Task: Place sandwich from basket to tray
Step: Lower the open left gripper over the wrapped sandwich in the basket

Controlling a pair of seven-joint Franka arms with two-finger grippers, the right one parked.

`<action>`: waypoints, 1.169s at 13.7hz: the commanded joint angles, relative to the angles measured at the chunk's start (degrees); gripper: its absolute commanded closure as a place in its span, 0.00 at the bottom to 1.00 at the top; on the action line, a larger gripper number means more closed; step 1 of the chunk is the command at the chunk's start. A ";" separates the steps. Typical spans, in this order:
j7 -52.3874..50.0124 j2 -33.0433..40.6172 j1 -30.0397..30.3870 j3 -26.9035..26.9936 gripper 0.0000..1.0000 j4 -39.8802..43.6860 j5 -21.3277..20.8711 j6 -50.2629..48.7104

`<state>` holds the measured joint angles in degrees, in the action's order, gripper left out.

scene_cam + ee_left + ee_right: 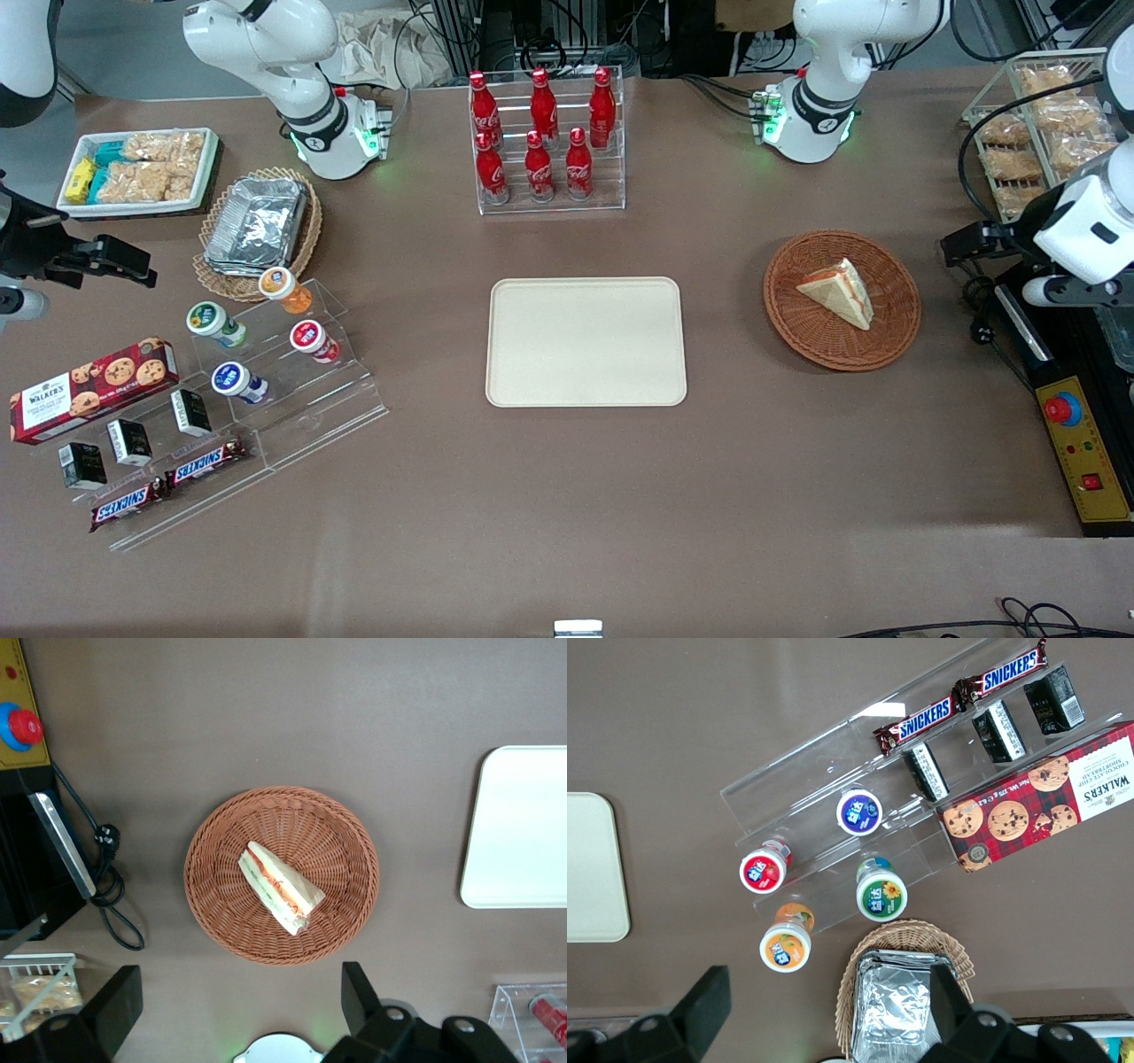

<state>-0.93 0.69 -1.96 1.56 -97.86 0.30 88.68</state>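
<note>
sandwich (279, 888) flat in basket (221, 904), long axis diagonal | gripper (239, 997) above basket, fingers wide

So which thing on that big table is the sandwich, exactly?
Start at the cream tray mid-table, then look toward the working arm's end to the reddish-brown wicker basket. The sandwich lies inside it: a white bread wedge with red-orange and green filling, the basket's only content. The open tool hovers above it.

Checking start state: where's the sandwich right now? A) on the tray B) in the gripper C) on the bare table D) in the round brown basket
D: the sandwich lies in the basket; the tray is bare, and the open gripper hangs above the basket.
</note>
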 commanded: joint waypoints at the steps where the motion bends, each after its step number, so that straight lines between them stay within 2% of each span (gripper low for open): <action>1: -5.11 7.29 -0.06 -0.24 0.00 -11.71 1.80 6.40; 10: -27.17 9.85 -0.33 -2.61 0.00 -28.43 2.69 18.45; 16: -28.77 8.45 0.38 -2.53 0.00 -37.39 5.32 27.05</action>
<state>-28.83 8.10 -1.98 -0.94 -130.90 3.95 111.65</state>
